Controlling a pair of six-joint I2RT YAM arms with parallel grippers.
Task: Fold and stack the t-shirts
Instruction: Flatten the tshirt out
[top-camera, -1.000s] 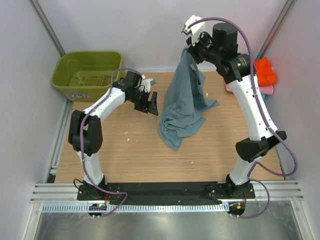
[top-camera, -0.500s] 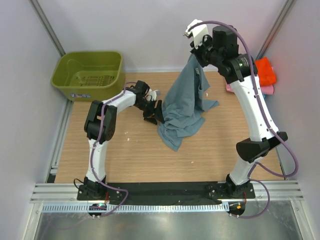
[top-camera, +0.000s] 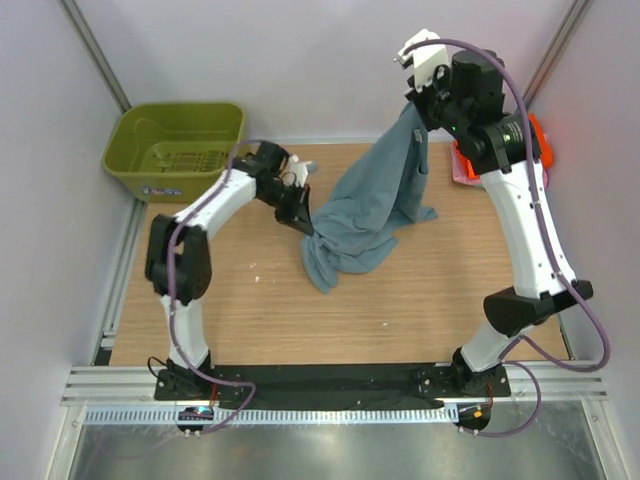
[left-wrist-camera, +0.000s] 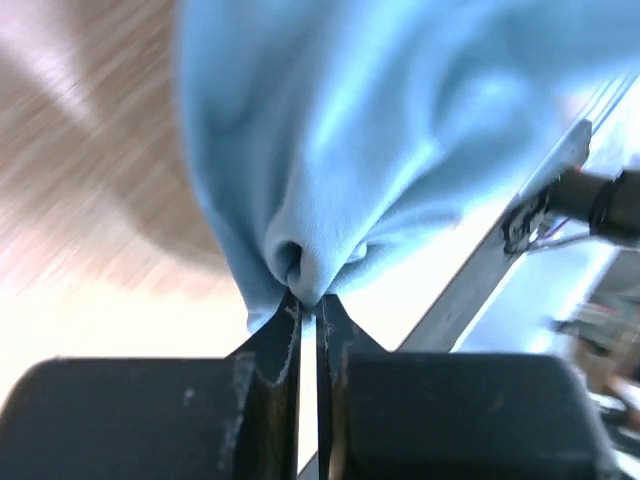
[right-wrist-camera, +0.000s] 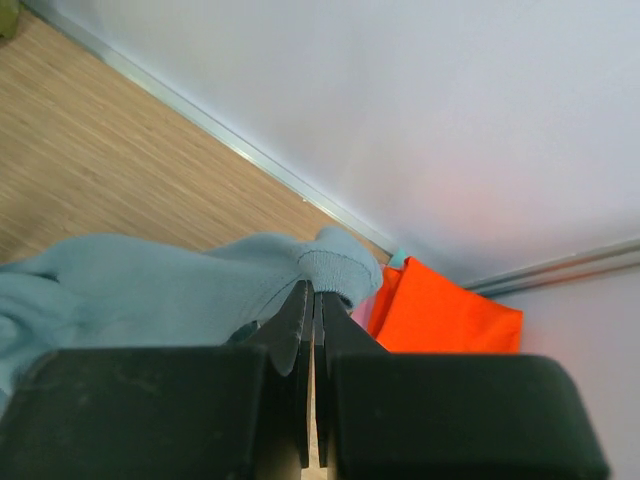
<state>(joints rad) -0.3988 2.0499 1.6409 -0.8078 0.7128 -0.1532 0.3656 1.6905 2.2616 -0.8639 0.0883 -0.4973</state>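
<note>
The blue-grey t-shirt (top-camera: 370, 205) hangs to the right of the olive basket (top-camera: 180, 107), with its lower part bunched on the table. The right gripper (right-wrist-camera: 312, 295), raised and far from the basket, has its jaws clamped on a ribbed edge so that the cloth drapes free. The left gripper (left-wrist-camera: 310, 305), low and nearer the basket, is pinched tight on a fold, probably to spread the garment flat. The folded orange shirt (right-wrist-camera: 445, 310) lies farthest from the basket, against the wall.
</note>
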